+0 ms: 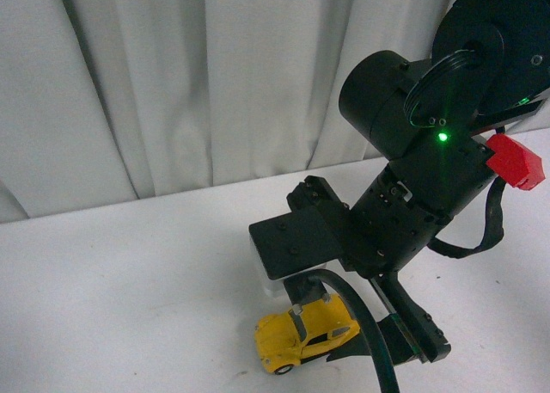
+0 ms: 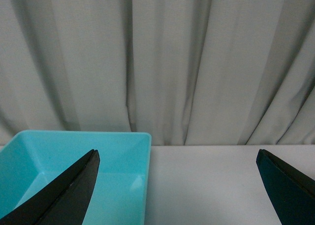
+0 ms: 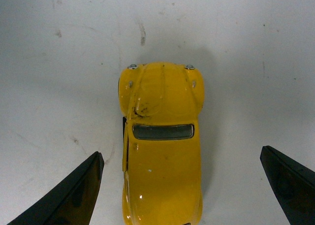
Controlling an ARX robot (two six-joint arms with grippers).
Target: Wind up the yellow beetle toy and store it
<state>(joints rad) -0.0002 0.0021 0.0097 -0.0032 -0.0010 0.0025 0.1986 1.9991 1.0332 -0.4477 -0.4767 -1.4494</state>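
Where the front view looks across the white table (image 1: pixel 129 281), the right arm (image 1: pixel 412 195) is seen reaching from the upper right of the frame down to the yellow beetle toy (image 1: pixel 305 334), which stands at the lower centre, partly behind a black cable (image 1: pixel 369 333). In the left wrist view, the left gripper (image 2: pixel 177 153) is shown spread wide and empty, a turquoise bin (image 2: pixel 123 156) lying by one finger. In the right wrist view, the right gripper (image 3: pixel 180 151) is likewise spread, the toy set between its fingers (image 3: pixel 74 195), touched by neither.
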